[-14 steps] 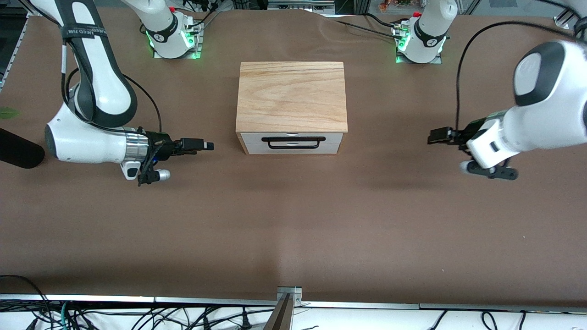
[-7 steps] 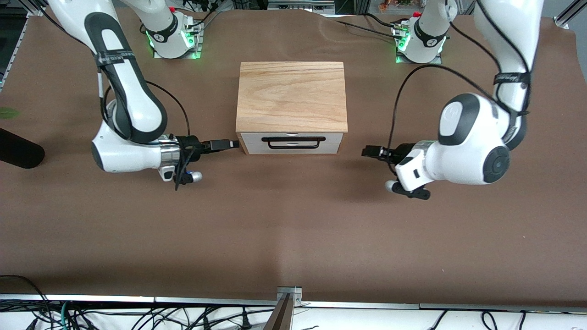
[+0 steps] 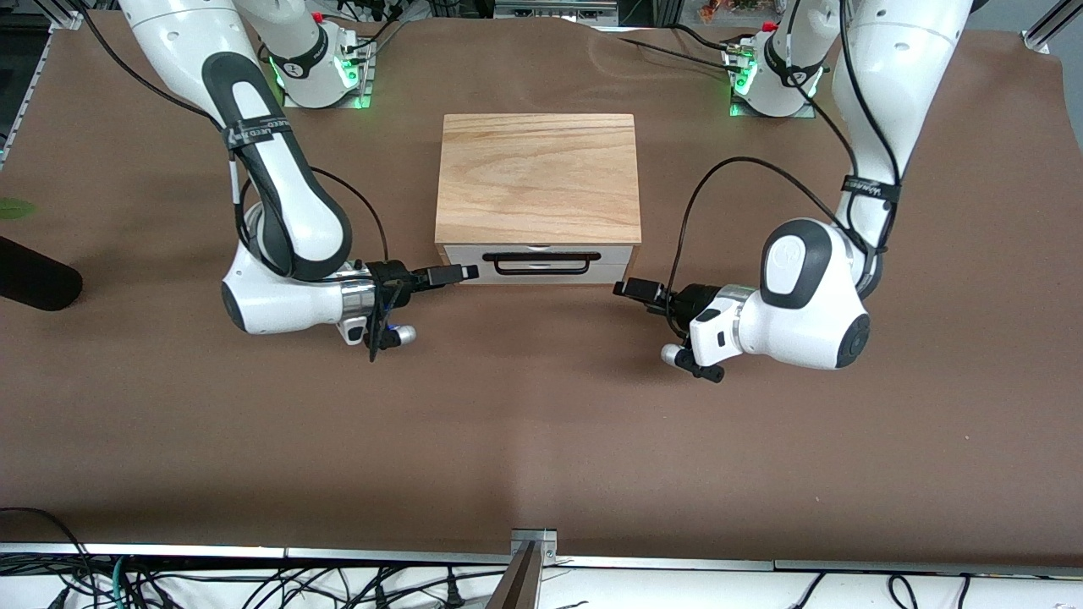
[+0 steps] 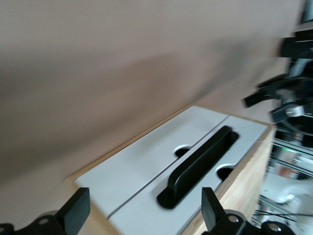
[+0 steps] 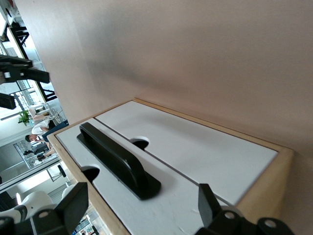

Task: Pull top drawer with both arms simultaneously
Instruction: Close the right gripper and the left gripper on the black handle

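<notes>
Approach step: your left gripper (image 3: pixel 626 287) and right gripper (image 3: pixel 470 271), both open and empty, flank the shut drawer (image 3: pixel 538 263); next, reach its handle (image 3: pixel 541 264).

Cabinets: one, the wooden cabinet (image 3: pixel 538 178), standing toward the table's edge where the arm bases are, about midway between its two ends.
Drawer fronts: two white panels are on its face; the top drawer (image 3: pixel 538 251) is one of them, the lower drawer (image 3: pixel 538 271) the second.
Handles: one black handle (image 3: pixel 541 263), lying on the top drawer's panel.
Finger notches: two half-round cuts (image 5: pixel 141 142) beside the handle.
Arms: two.
Grippers: two, the left gripper (image 3: pixel 628 288) and the right gripper (image 3: pixel 465 272), each with two fingers spread apart.
Arm bases: two, at the table's edge, each with green lights (image 3: pixel 277 74).
</notes>
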